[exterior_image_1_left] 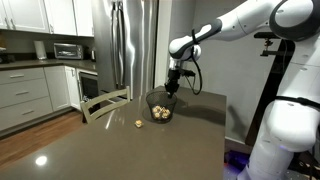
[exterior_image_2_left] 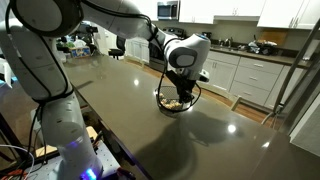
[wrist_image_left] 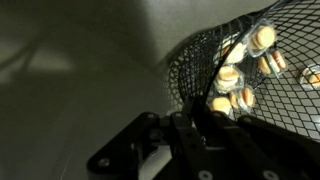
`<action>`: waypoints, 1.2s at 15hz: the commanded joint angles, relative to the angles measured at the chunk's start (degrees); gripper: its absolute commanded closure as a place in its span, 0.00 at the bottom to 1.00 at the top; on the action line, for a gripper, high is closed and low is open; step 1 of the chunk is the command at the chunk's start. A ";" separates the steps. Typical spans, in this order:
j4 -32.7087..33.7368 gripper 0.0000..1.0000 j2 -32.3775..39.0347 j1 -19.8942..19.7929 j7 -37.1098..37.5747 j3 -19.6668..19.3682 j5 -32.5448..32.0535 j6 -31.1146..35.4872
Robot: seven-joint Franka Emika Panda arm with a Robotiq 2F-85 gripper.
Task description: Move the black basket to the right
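Note:
The black basket [exterior_image_1_left: 158,108] is a round wire-mesh bowl on the dark table, shown in both exterior views [exterior_image_2_left: 176,99]. It holds several small round tan pieces [wrist_image_left: 236,86]. My gripper [exterior_image_1_left: 172,88] comes down from above onto the basket's rim [exterior_image_2_left: 181,84]. In the wrist view the mesh wall [wrist_image_left: 198,58] fills the upper right. My gripper's fingers [wrist_image_left: 200,128] sit close together on either side of the rim, shut on it. The basket's base looks to be resting on the table.
One small tan piece [exterior_image_1_left: 139,123] lies loose on the table [exterior_image_1_left: 110,150] beside the basket. A chair back [exterior_image_1_left: 105,100] stands at the table's far edge, with a steel fridge [exterior_image_1_left: 132,45] behind. Kitchen counters [exterior_image_2_left: 250,70] lie beyond the table.

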 commanded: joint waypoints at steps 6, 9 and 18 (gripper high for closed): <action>-1.78 0.56 -0.92 -0.48 0.95 0.45 1.38 1.63; -2.06 0.38 -2.62 -0.09 1.05 0.96 0.50 2.16; -3.82 0.00 -9.26 1.73 3.69 5.20 -11.22 5.26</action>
